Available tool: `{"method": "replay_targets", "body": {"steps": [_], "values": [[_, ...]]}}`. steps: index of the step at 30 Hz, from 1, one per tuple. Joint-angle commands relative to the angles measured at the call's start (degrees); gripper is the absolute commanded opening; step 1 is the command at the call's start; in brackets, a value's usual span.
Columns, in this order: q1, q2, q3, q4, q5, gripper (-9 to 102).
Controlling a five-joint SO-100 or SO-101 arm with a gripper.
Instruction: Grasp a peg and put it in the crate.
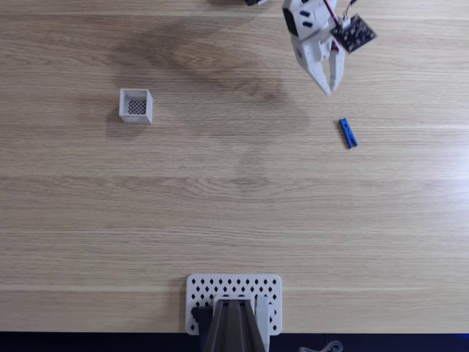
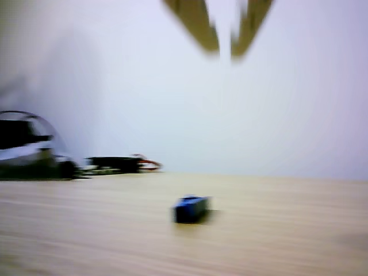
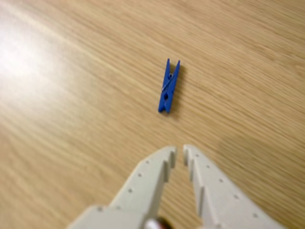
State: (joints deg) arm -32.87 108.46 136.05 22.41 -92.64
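My hand, fingers nearly together and holding nothing, hangs above the bench near its far edge; the blue clothespin lies just beside it, well apart from the white crate.

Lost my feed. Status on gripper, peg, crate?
Gripper nearly shut, empty, above table. Blue peg flat on table just ahead, untouched. Crate far off, empty. Nothing in between.

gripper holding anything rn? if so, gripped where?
Nothing held. The gripper hangs above the table, tips nearly together with nothing between them; the peg lies loose on the wood ahead.
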Motion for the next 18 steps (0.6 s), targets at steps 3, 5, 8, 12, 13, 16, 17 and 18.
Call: {"method": "replay_targets", "body": {"steps": [3,5,8,12,13,16,17,18], "values": [[-0.2,-8.3,-4.4,-11.6,3.9,0],[-0.2,-10.9,-5.1,-13.0,4.0,0],[-0.3,-13.3,-6.4,-14.1,4.1,2],[0.2,-14.5,-9.4,-14.2,4.2,13],[0.2,-14.6,-9.8,-14.1,4.2,15],[-0.5,-14.7,-10.5,-13.6,5.1,20],[-0.6,-14.9,-10.9,-13.6,6.0,20],[-0.7,-15.1,-11.2,-14.1,6.9,20]]}}
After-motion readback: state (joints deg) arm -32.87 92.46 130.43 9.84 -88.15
